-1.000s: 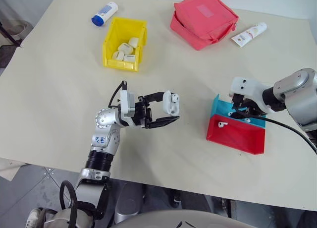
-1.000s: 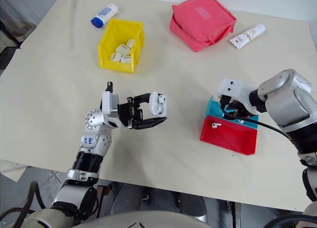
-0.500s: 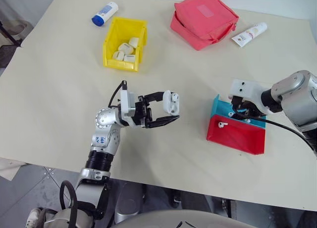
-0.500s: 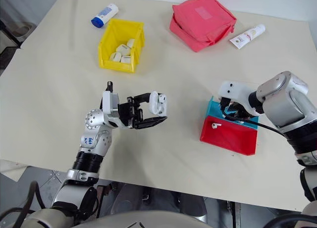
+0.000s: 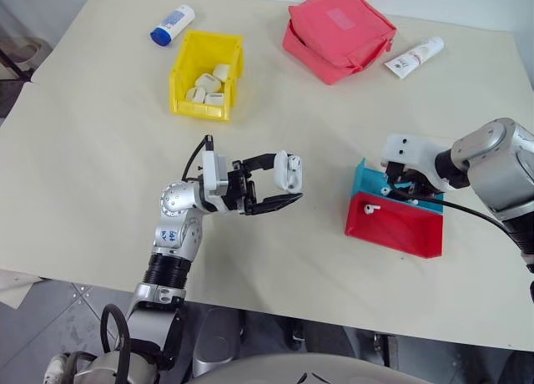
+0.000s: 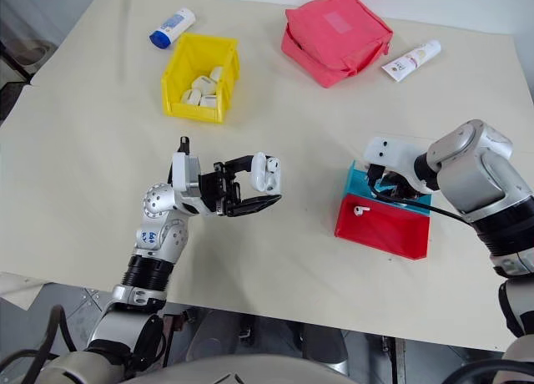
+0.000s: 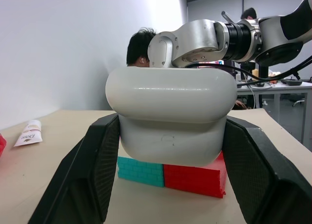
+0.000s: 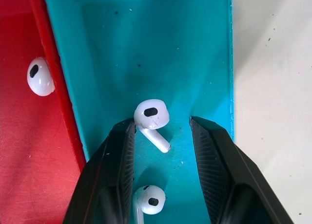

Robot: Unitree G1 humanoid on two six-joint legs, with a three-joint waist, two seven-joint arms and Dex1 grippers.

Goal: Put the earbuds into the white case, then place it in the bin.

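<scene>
cream table carries everything; grey floor shows past its near edge. nearest containers: red tray w/ one earbud in it, joined behind to blue tray, which holds two more earbuds. farther back on the robot's left, yellow bin w/ several white cases inside; white tube w/ blue cap just beyond it. far centre a pink pouch, another tube beside it. left wrist view: white wall, a person's dark hair behind the right arm.

left pincer off the table, clamped on the white case, lid uppermost. right pincer down in blue tray, partly spread, fingers either side of one earbud, not closed on it.
</scene>
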